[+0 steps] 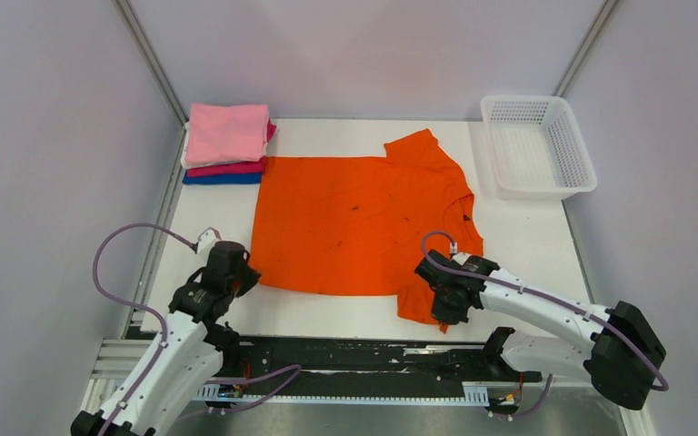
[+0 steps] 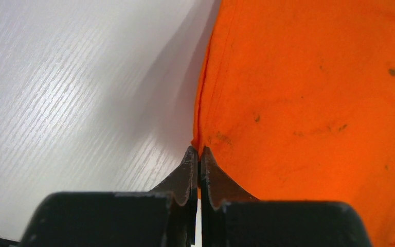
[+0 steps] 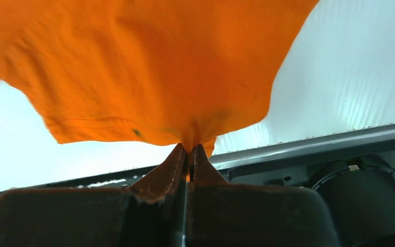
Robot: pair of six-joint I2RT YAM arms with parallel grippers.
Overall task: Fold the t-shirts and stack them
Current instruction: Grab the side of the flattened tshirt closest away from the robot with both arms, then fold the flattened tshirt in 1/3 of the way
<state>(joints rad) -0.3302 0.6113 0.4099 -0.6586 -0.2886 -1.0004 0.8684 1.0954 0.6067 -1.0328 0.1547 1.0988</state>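
1. The left hand (image 2: 196,152) is pinching tight, fingers pressed together on the near-left hem corner of the orange tee (image 1: 354,213), low down at the table (image 1: 527,245).
2. The right hand (image 3: 190,150) is clamping as well, fingers closed on a bunched bit of the same tee at its near-right sleeve. The cloth is draping away from the tips and is raised off the table there.
3. Between the two hands, the tee is lying spread across the middle of the table. Its collar is pointing right, the far sleeve is sticking out toward the back edge, and dark specks are showing across the fabric.
4. In the far-left corner, the pink tee (image 1: 227,132) is sitting folded on top of the magenta tee (image 1: 236,168), with the blue tee (image 1: 223,179) at the bottom. The pile is sitting just beside the orange tee's far-left corner; I cannot tell whether they are touching.
5. In the far-right corner, the white mesh basket (image 1: 545,192) is standing apart from the orange tee.
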